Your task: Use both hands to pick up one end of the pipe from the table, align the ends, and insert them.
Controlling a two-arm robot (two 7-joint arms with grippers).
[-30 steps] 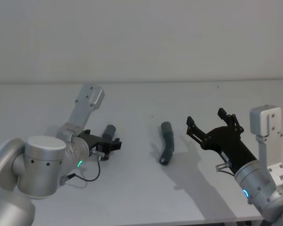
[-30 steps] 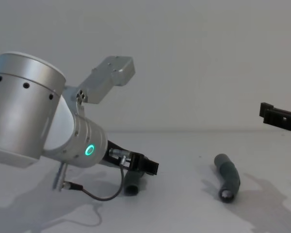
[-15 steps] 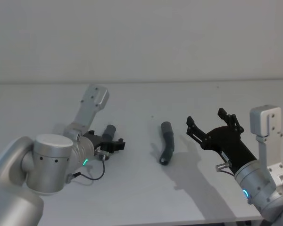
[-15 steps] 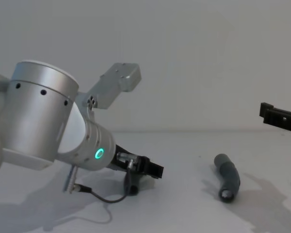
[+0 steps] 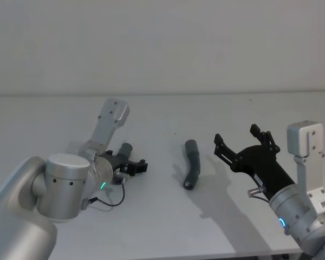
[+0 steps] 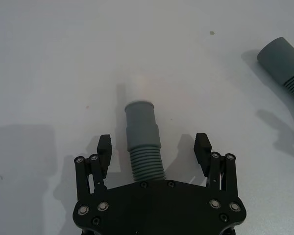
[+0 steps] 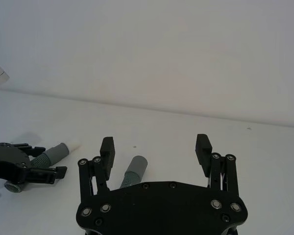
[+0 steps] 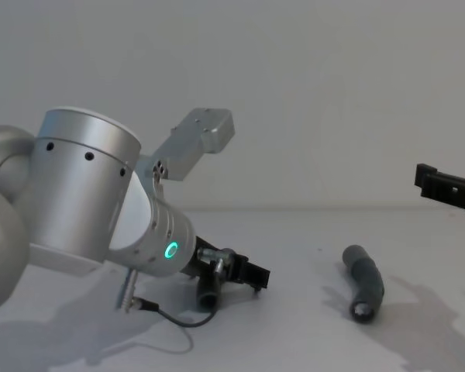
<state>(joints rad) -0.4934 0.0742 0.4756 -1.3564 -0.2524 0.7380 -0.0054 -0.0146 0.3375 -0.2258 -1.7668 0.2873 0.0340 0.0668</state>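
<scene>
The left claw (image 6: 153, 143) stood wide around one pipe piece (image 6: 141, 127) on the counter (image 5: 151, 227). The right claw (image 5: 236, 136) hung wide.

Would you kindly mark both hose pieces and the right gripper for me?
Left hose piece (image 6: 141, 125): left wrist view, smooth cuff.
Right hose piece (image 5: 195, 162): head view, its middle.
Right gripper (image 7: 155, 143): right wrist view, midway between fingertips.
</scene>
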